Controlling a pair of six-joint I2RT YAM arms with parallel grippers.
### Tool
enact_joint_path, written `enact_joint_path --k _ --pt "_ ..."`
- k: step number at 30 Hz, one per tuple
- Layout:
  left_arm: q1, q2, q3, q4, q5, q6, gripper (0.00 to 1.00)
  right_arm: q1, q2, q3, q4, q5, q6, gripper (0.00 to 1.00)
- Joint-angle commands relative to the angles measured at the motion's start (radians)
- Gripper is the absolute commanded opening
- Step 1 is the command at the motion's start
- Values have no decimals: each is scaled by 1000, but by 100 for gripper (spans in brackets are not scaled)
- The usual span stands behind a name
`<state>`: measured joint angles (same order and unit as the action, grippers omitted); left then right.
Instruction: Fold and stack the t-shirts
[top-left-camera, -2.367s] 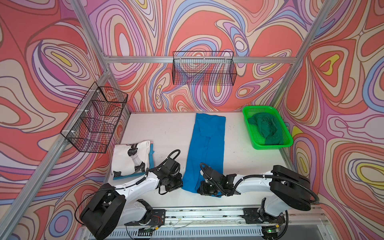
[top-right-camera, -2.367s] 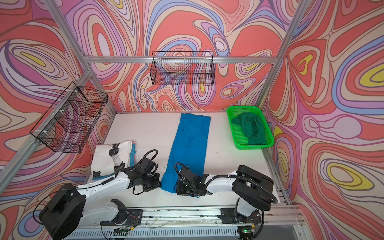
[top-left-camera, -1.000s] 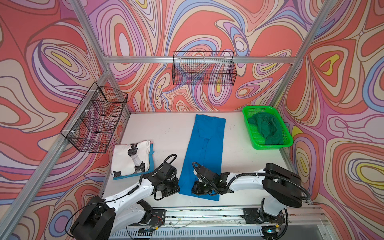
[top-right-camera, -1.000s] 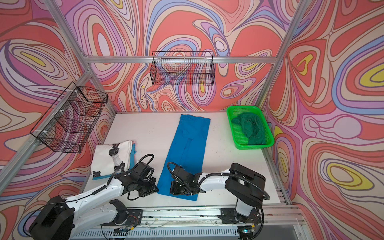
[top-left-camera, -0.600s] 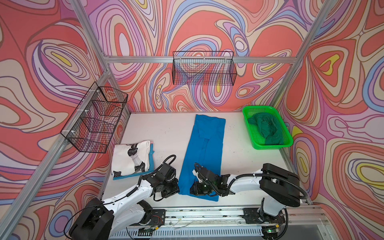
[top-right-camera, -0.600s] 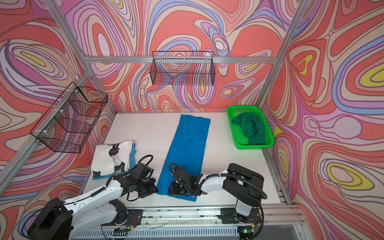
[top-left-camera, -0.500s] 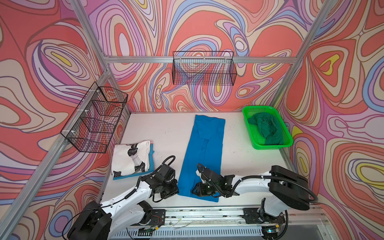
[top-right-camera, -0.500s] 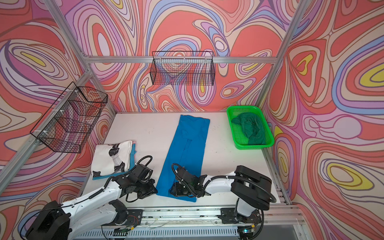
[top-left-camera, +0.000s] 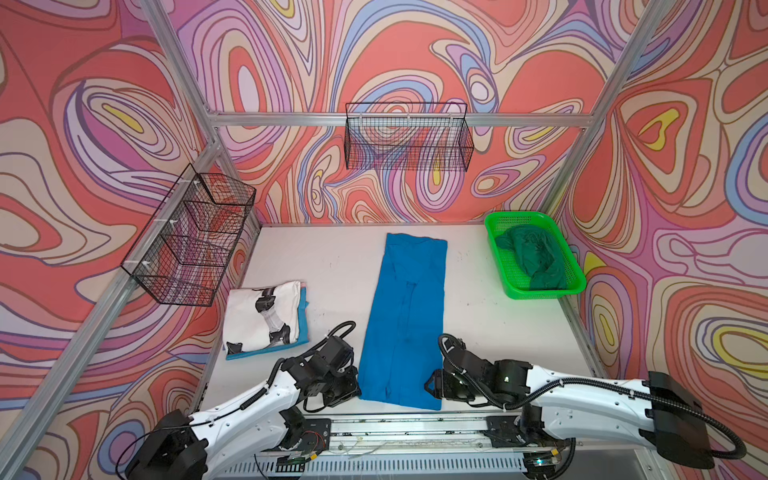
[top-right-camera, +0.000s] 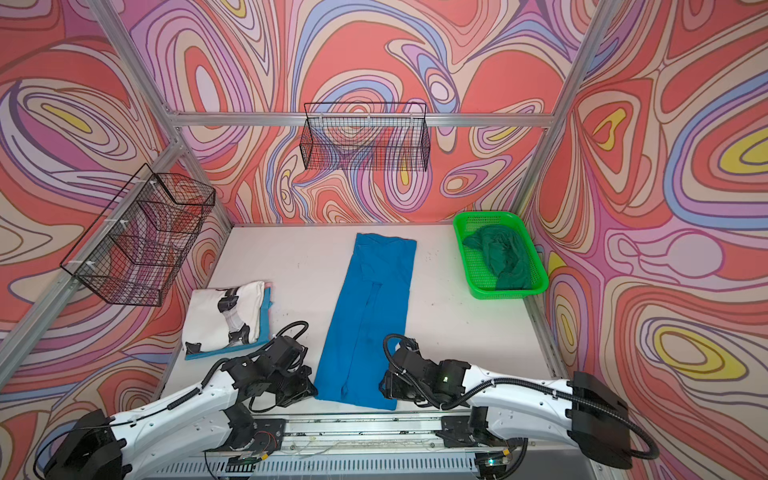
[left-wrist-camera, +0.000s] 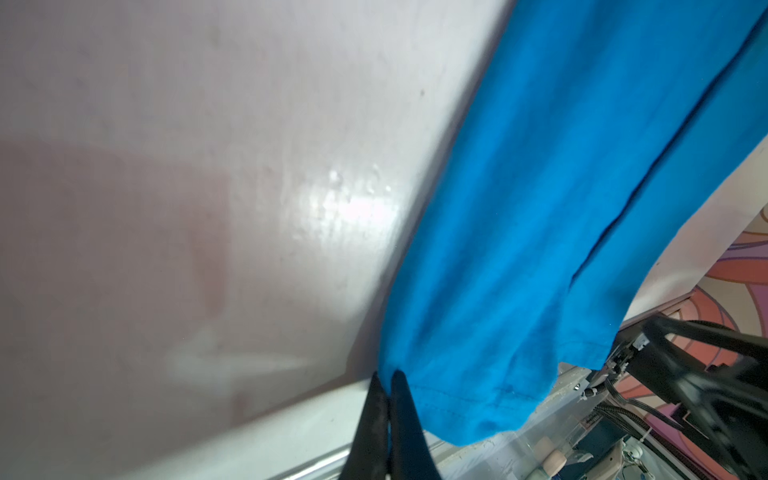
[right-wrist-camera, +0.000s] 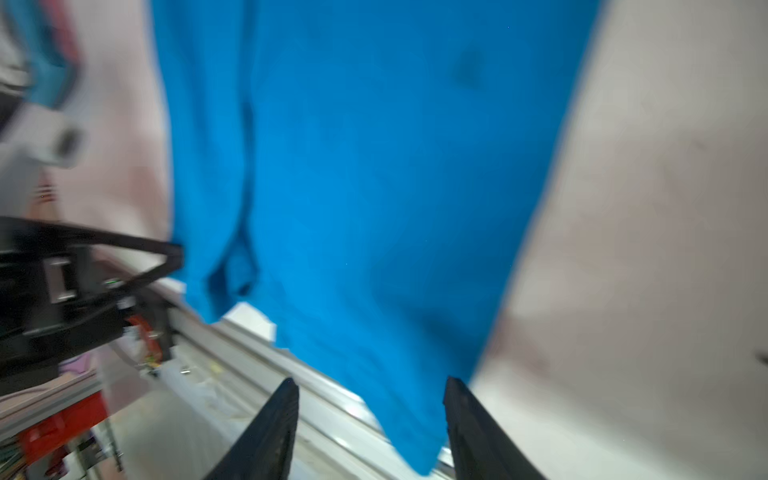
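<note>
Left tool (left-wrist-camera: 386, 376) is clenched on the near left corner of the bright blue t-shirt (top-left-camera: 405, 316). Right tool (right-wrist-camera: 370, 384) is released, jaws apart either side of that shirt's near right corner, gripping nothing. The shirt lies as a long strip on the counter (top-left-camera: 332, 266), near hem by the front edge. Left of it, a white printed t-shirt (top-left-camera: 262, 316) sits on a lighter blue t-shirt (top-left-camera: 270, 350). Past its far right corner, a dark green t-shirt (top-left-camera: 532, 257) is crumpled in the green basket (top-left-camera: 540, 296). Risk: with a one-sided hold, a left pull likely skews the hem or drags the strip off the front.
</note>
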<state>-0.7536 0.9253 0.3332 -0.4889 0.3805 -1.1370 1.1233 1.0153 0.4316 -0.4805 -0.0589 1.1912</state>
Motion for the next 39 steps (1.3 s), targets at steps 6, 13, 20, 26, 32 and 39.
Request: enact_joint_path --k 6,13,20,26,32,39 --pt "-121 34 -22 68 -62 -135 0 8 -136 -79 -153 -32 179 47" --pt "-178 92 -8 125 -81 -165 0 35 -105 -107 -40 -76 222 41" --pt "-188 112 -10 142 -80 -167 0 60 -79 -158 111 -75 277 32" --pt "-190 82 -9 103 -86 -161 0 61 -117 -157 48 -30 283 13" --pt "-190 59 -11 96 -86 -161 0 61 -154 -145 16 8 288 0" --pt "-193 39 17 65 -98 -149 0 61 -208 -112 -27 74 278 0"
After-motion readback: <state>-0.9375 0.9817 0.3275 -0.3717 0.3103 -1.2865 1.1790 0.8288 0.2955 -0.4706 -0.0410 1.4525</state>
